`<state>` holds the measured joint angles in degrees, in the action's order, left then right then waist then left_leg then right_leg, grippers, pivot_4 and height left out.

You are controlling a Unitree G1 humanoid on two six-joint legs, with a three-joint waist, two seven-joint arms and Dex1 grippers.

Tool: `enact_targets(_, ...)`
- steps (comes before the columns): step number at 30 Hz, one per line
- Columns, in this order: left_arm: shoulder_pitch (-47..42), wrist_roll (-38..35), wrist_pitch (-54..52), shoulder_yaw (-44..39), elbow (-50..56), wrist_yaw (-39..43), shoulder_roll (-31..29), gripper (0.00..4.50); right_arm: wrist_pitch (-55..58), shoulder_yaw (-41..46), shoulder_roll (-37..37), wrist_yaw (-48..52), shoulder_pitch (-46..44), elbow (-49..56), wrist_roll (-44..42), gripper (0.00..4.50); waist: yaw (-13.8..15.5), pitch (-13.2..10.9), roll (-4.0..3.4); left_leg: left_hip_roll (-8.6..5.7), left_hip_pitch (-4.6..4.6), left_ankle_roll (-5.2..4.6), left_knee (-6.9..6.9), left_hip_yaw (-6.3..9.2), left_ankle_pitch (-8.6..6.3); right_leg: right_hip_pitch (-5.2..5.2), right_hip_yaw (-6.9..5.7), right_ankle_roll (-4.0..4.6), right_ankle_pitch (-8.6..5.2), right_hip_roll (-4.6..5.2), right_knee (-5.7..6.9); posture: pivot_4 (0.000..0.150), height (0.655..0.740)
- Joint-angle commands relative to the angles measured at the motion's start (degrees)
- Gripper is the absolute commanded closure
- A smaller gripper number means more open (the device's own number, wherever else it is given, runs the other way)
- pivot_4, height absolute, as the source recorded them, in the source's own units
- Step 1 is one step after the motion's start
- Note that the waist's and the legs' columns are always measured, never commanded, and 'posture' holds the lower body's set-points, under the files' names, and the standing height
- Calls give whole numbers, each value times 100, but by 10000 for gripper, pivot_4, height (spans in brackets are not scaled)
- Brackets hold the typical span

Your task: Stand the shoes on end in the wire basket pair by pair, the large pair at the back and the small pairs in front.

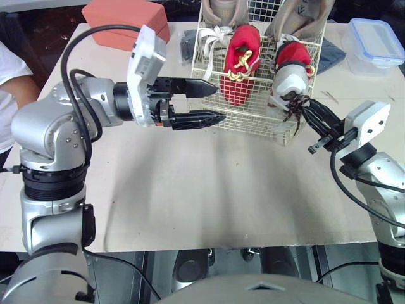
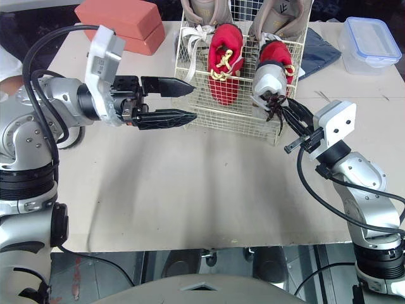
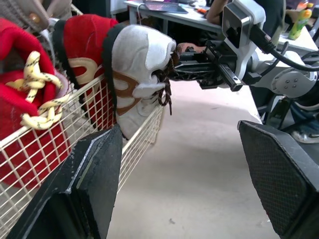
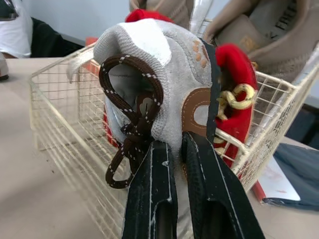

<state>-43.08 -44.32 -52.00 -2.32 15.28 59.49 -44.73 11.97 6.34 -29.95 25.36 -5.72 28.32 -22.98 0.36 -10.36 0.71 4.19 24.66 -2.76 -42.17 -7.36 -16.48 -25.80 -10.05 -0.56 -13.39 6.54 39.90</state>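
A white wire basket (image 1: 253,118) stands at the back middle of the table. Two large beige shoes (image 1: 228,9) stand on end along its back. A small red shoe (image 1: 242,63) is upright in the front left, and another red shoe (image 1: 295,56) is in the front right. A small grey shoe (image 4: 149,59) with brown laces sits over the basket's front right corner, with my right gripper (image 4: 182,142) shut on its collar. My left gripper (image 1: 219,102) hangs open and holds nothing just in front of the basket's left side.
A red box (image 1: 126,19) lies at the back left. A clear lidded container (image 1: 374,41) and a dark cloth (image 1: 330,54) sit at the back right. A person in white (image 1: 12,76) is at the left edge. Bare tabletop (image 1: 209,183) stretches toward me.
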Motion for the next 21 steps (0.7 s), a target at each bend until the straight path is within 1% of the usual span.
enact_targets(1, 4, 264, 214, -12, 144, -177, -101, 4893, -307, 184, 96, 51, 74, -66, 100, 45000, 30, 0, 0, 0, 0, 0, 0, 0, 0, 0, 0, 0, 0, 0, 0, 1500, 6860)
enact_targets(3, 64, 415, 225, 34, 144, -284, -137, 4893, -378, 196, 134, 93, 155, -172, 160, 45000, 37, 0, 0, 0, 0, 0, -1, 0, 0, 0, 0, 0, 0, 0, 0, 1500, 6860)
enact_targets(9, 113, 442, 219, 3, 206, -376, -99, 4893, -395, 179, 168, 168, 234, -257, 164, 45000, 45, 1, 1, 0, 0, 0, -5, 2, 0, 2, 0, 0, 0, 0, 1, 1500, 6860)
enact_targets(11, 106, 467, 259, 8, 182, -375, -102, 3701, -289, 222, 154, 222, 231, -187, 18, 38365, 44, 1, 1, 0, -1, 0, -5, 2, 0, 3, 0, 0, 0, 0, 2, 1500, 6860)
enact_targets(12, 110, 475, 278, 12, 175, -366, -105, 3701, -213, 259, 113, 335, 230, -106, -157, 36117, 44, 1, 1, 0, -1, 0, -5, 3, 0, 3, 0, 0, 0, 0, 2, 1500, 6860)
enact_targets(15, 131, 466, 288, 18, 183, -328, -109, 3701, 81, 468, -78, 545, 193, 52, -564, 22616, 41, 1, 1, 0, 0, 0, -5, 3, 0, 3, 0, 0, 0, -1, 3, 1500, 6860)
enact_targets(16, 144, 461, 297, 16, 191, -308, -115, 3701, 237, 566, -244, 663, 220, 104, -686, 14575, 42, 1, 1, 0, 0, 0, -6, 1, 0, 2, 1, 0, 0, -1, 3, 1500, 6860)
enact_targets(17, 157, 454, 315, 8, 196, -285, -121, 3701, 396, 680, -435, 806, 271, 164, -825, 10557, 42, 1, 0, 0, -1, 0, -6, 2, 0, 3, 0, 0, 0, -1, 3, 1500, 6860)
enact_targets(18, 169, 461, 368, -8, 195, -260, -122, 3701, 553, 791, -610, 934, 326, 231, -956, 8061, 45, -1, -1, 0, -1, 0, -6, 2, 0, 3, 0, 1, 0, -1, 3, 1500, 6860)
enact_targets(19, 183, 466, 443, -46, 184, -237, -117, 3701, 713, 922, -798, 1048, 373, 301, -1118, 3369, 50, -1, -1, 0, 0, 0, -6, 2, 0, 2, 0, 1, 0, 0, 3, 1500, 6860)
enact_targets(20, 193, 460, 498, -92, 168, -223, -110, 3701, 858, 1034, -940, 1113, 402, 364, -1272, 474, 51, 0, -1, 0, 1, 0, -6, 4, 0, 3, -1, 1, 0, 0, 2, 1500, 6860)
enact_targets(21, 219, 418, 508, -199, 126, -244, -106, 3701, 1033, 1189, -1121, 1203, 411, 448, -1480, 474, 49, 0, -1, 0, 0, 0, -5, 4, 0, 3, -1, 1, 0, 0, 2, 1500, 6860)
